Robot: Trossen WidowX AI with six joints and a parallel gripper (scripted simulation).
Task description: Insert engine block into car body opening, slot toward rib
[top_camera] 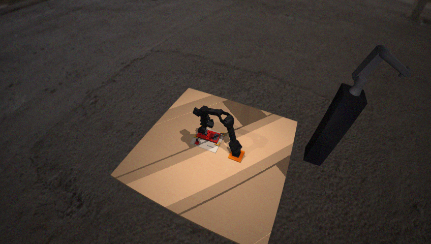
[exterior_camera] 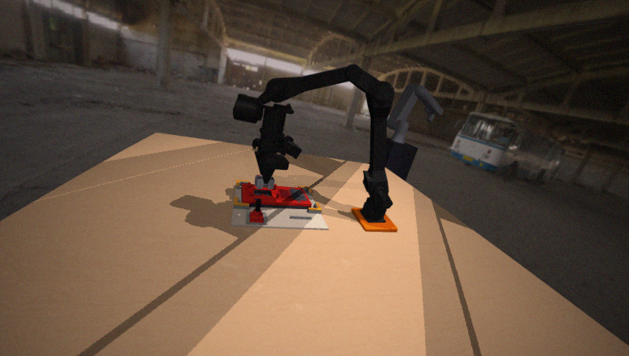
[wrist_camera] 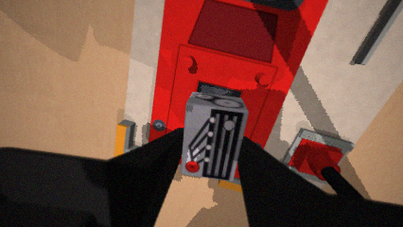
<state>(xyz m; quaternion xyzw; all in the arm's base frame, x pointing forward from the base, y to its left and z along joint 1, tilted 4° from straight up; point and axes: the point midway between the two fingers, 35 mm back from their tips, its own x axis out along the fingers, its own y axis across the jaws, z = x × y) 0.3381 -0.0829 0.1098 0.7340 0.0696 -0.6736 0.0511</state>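
The grey engine block is between the fingers of my gripper. My gripper is shut on it. The block stands roughly upright over one end of the red car body. Part of the dark opening shows just beyond the block in the wrist view. The block hides the rest of the opening, and its top stands well above the car body. The rib and the block's slot are not clearly visible. I cannot tell whether the block's lower end is inside the opening.
The car body lies on a light grey plate between yellow corner brackets. A red piece with an upright black handle stands beside it. The arm's orange base is to the right in the top and exterior views.
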